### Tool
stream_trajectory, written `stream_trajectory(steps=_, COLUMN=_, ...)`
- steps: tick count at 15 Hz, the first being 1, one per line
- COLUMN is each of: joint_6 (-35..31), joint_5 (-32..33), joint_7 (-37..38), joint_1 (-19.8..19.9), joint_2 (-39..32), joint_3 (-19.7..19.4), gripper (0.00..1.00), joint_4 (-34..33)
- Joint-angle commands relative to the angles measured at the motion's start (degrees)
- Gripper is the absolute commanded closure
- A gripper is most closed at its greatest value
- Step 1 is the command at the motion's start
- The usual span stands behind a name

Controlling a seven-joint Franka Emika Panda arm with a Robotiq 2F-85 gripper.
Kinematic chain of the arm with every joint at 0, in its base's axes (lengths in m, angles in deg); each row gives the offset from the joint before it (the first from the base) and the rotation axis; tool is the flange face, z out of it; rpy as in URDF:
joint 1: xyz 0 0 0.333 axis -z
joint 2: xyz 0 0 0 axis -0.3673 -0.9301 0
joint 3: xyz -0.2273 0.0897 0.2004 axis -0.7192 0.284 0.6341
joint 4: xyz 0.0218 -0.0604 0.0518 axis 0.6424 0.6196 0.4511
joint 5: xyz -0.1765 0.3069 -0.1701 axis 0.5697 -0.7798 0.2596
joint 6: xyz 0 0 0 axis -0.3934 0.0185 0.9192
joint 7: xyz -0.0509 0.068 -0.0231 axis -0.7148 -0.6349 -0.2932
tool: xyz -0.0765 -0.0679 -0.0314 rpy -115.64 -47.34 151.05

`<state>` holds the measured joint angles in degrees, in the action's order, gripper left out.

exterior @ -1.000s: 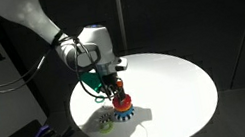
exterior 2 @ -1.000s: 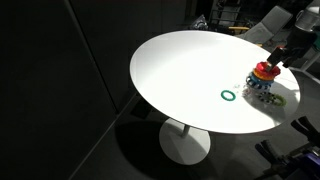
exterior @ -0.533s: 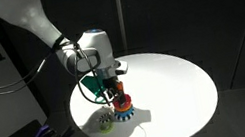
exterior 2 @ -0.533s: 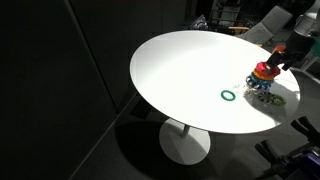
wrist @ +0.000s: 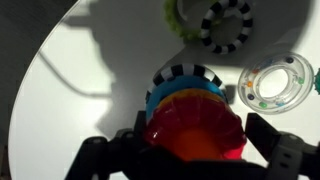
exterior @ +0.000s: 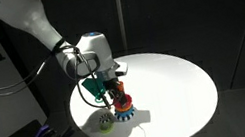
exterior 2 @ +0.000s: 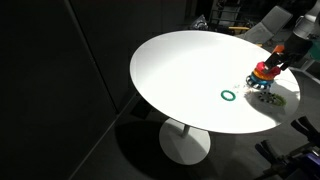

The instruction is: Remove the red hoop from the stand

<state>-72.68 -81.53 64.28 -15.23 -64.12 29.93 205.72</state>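
Red hoop (wrist: 195, 125) sits on the stand (wrist: 185, 82), low around the orange-yellow peg, whose tip shows well above it in an exterior view (exterior 2: 263, 64). In the wrist view the hoop hides most of the stand, leaving only an orange-yellow band, the blue base and its dark-and-white toothed rim showing at 12 o'clock. The jaws straddle the hoop, one finger (wrist: 112, 150) at its 9 o'clock side and the other at 3 o'clock, both right against it. Whether they actually squeeze it cannot be told. The stand is near the edge of the round white bench (exterior 2: 190, 70). A thin dark-green ring (exterior 2: 229, 95) lies flat on the bench at the stand's 8 o'clock, near but apart. In the wrist view a black-and-white toothed ring (wrist: 226, 25) lies at the hoop's 1 o'clock and a clear ring with coloured beads (wrist: 276, 84) at 2 o'clock. In an exterior view a pale yellow ring (exterior: 104, 123) lies at the stand's 8 o'clock.
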Motion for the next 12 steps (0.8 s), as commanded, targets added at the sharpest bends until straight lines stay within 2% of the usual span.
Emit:
stream_trajectory(steps=1, joint_6=-2.75, joint_5=-0.44, joint_7=0.32, joint_1=0.15, joint_2=-0.32, joint_3=0.32, gripper=0.0, joint_4=0.71)
stream_trajectory(steps=8, joint_6=-5.32, joint_5=-2.13, joint_7=-1.55, joint_1=1.47, joint_2=-1.35, joint_3=2.08, gripper=0.0, joint_4=1.06)
stream_trajectory(steps=9, joint_6=-5.43, joint_5=-2.11, joint_7=-1.51, joint_1=1.56, joint_2=-1.57, joint_3=2.16, gripper=0.09, joint_4=0.93)
stream_trajectory(steps=10, joint_6=-5.67, joint_5=-2.0, joint_7=-1.44, joint_1=1.58, joint_2=-1.75, joint_3=2.16, gripper=0.27, joint_4=0.87)
stream_trajectory(steps=12, joint_6=-5.98, joint_5=-1.75, joint_7=-1.18, joint_1=1.51, joint_2=-1.89, joint_3=2.03, gripper=0.32, joint_4=0.73)
